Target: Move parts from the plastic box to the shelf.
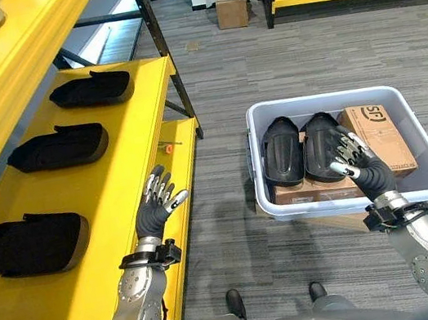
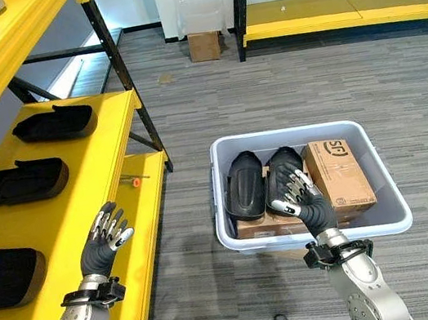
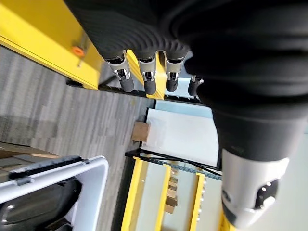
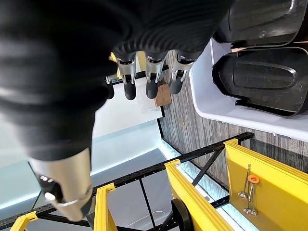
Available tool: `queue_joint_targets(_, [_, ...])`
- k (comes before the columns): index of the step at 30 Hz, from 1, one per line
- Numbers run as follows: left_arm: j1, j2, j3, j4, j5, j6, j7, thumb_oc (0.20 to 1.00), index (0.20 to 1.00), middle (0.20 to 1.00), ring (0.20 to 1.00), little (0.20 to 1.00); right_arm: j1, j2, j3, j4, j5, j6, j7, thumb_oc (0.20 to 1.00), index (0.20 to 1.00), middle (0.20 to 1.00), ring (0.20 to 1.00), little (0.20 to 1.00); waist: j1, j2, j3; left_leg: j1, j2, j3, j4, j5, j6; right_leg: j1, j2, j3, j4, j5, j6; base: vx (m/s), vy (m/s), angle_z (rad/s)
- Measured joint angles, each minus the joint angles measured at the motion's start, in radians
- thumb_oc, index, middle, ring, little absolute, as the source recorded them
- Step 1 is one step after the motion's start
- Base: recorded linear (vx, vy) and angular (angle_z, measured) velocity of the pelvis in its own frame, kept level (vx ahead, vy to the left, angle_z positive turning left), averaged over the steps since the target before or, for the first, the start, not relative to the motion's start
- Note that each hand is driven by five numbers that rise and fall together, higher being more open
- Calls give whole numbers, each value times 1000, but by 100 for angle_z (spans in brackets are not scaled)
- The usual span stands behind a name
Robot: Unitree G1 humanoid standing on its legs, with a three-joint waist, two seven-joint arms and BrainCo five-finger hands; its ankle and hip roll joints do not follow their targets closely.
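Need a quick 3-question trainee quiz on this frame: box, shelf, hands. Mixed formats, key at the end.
1. True or false: the left hand holds a black part.
2. How many black parts lie in the plastic box? A) one B) two C) four
3. Fill in: the right hand hovers over the ___.

Key
1. False. Its fingers are spread and empty, above the yellow shelf.
2. B. Two black parts lie side by side on cardboard boxes.
3. Plastic box, above the right-hand black part, open.
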Motion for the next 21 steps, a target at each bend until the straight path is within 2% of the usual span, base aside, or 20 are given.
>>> queue_joint_targets(5, [-7, 5, -4, 0, 1, 0, 6, 1000, 1000, 1000, 1000, 1000, -4, 2, 9, 2, 0, 1, 1, 1000, 1000, 1000, 1000, 1000, -5, 10, -7, -1, -1, 23, 2, -6, 14, -71, 0, 6, 109, -13, 19, 1, 89, -18])
queue_joint_targets(7, [-21, 10, -6, 6, 2, 1, 8, 1000, 1000, 1000, 1000, 1000, -16, 3, 14, 7, 0, 2, -1, 1000, 1000, 1000, 1000, 1000, -16, 14, -1, -7, -2, 27, 8, -14, 37, -154, 11, 3, 251, -21, 42, -35, 80, -17])
queue_joint_targets(9, [-25, 37, -13, 5, 3, 1, 8, 1000, 1000, 1000, 1000, 1000, -23, 1, 38, 14, 0, 2, -2, 1000, 1000, 1000, 1000, 1000, -24, 13, 1, -4, -3, 48, 4, -13, 42, -234, 11, -29, 384, -12, 57, 49, 34, -24])
queue_joint_targets(10, [-23, 41, -11, 5, 2, 1, 9, 1000, 1000, 1000, 1000, 1000, -22, 1, 46, 16, 0, 3, -1, 1000, 1000, 1000, 1000, 1000, -22, 10, 0, -2, -8, 52, 3, -16, 40, -235, 4, -39, 385, -11, 56, 93, -8, -22])
queue_joint_targets(12, [-15, 52, -10, 3, 3, 1, 10, 1000, 1000, 1000, 1000, 1000, -23, 14, 55, 23, 0, 2, -1, 1000, 1000, 1000, 1000, 1000, -14, 14, 4, 4, -12, 64, -3, -18, 41, -240, -43, -94, 364, -20, 29, 74, -76, -16])
queue_joint_targets(13, [-8, 55, -8, 4, 2, 1, 10, 1000, 1000, 1000, 1000, 1000, -26, 22, 61, 28, 1, 3, -2, 1000, 1000, 1000, 1000, 1000, -9, 14, 3, 8, -10, 92, -4, -5, 54, -242, -88, -143, 355, -27, 4, 76, -98, -27])
queue_joint_targets(14, [3, 54, -8, 5, 2, 1, 10, 1000, 1000, 1000, 1000, 1000, -28, 20, 74, 31, 1, 5, -2, 1000, 1000, 1000, 1000, 1000, 3, 19, -1, 4, -12, 107, -3, -9, 54, -240, -144, -201, 331, -11, -3, 78, -115, -44])
queue_joint_targets(16, [28, 62, 0, 6, 1, 0, 10, 1000, 1000, 1000, 1000, 1000, -31, 28, 98, 32, 1, 8, 1, 1000, 1000, 1000, 1000, 1000, 29, 25, -7, -9, 4, 111, -16, -14, 31, -232, -283, -254, 134, 70, 57, 183, -257, -54])
queue_joint_targets(17, [36, 67, 5, 13, 1, 1, 10, 1000, 1000, 1000, 1000, 1000, -41, 28, 100, 39, 0, 9, 0, 1000, 1000, 1000, 1000, 1000, 38, 12, -6, -5, 9, 105, -28, -1, 11, -225, -317, -281, -7, 115, 117, 263, -375, -53])
queue_joint_targets(19, [60, 66, 13, 20, 1, 1, 9, 1000, 1000, 1000, 1000, 1000, -48, 28, 103, 46, -10, 12, -2, 1000, 1000, 1000, 1000, 1000, 28, -3, -3, 13, 28, 112, -29, 2, -28, -227, -336, -321, -70, 171, 123, 209, -335, -29])
queue_joint_targets(21, [71, 56, 11, 22, 1, 2, 7, 1000, 1000, 1000, 1000, 1000, -3, 28, 101, 41, -10, 13, -1, 1000, 1000, 1000, 1000, 1000, 4, -30, -16, 29, 49, 85, -30, 3, -73, -164, -301, -322, -53, 189, 122, 147, -250, 46])
